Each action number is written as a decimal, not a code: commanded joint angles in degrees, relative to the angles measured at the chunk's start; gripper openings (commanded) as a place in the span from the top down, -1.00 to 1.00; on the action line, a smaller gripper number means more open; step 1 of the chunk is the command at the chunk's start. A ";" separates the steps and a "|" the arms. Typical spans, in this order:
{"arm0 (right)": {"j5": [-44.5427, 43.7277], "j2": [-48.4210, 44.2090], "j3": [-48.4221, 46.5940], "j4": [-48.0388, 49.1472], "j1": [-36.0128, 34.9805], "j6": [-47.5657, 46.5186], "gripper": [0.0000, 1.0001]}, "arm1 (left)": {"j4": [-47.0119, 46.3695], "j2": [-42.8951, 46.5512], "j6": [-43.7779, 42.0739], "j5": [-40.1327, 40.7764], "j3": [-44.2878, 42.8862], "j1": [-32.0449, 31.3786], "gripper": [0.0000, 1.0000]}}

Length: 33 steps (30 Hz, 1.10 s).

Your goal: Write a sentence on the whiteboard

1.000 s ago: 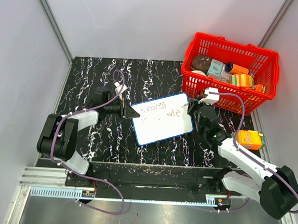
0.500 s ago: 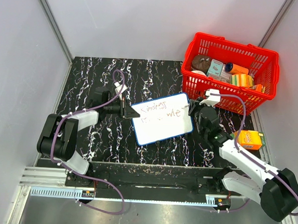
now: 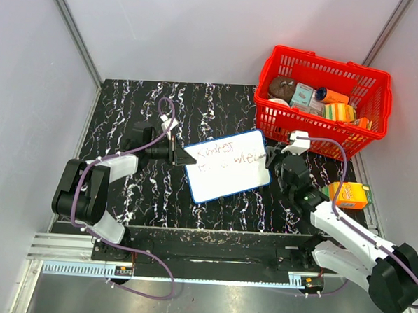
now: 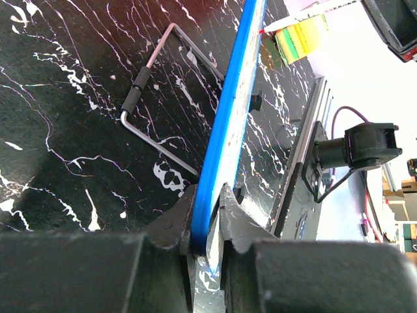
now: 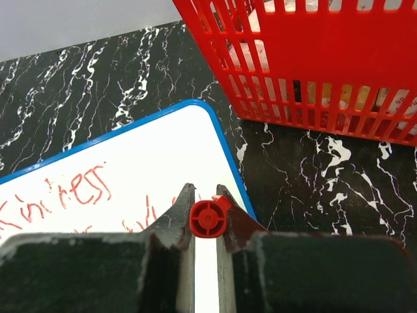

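whiteboard [image 3: 225, 182] on black marbled table [image 3: 148, 104], near red basket [image 3: 305, 126] but apart from it | left gripper [image 4: 208, 195] clamped on its blue-framed left edge | right gripper [image 5: 205, 195] pinched tight on red marker [image 5: 207, 219], over board's right end | sentence [image 3: 226, 154]: red scrawl, two lines, upper half; first word roughly "Kindness"
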State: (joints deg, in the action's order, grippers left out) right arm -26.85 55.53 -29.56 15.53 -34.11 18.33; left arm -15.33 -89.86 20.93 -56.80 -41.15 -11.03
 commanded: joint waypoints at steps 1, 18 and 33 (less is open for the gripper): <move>0.84 -1.04 1.00 -1.55 0.36 1.10 1.00 | 1.09 -2.07 -10.29 16.19 -0.16 0.39 1.00; -2.15 3.36 -3.92 2.22 0.27 -1.36 1.00 | 1.09 -2.07 -10.29 16.19 -0.08 0.39 1.00; -4.96 4.50 -5.59 3.81 0.45 -3.21 1.00 | 1.01 -1.98 -10.29 16.19 -0.16 0.30 1.00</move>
State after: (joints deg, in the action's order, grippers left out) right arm -28.47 59.66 -32.69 16.97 -34.11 16.51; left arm -15.20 -89.86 20.93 -56.75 -41.17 -11.00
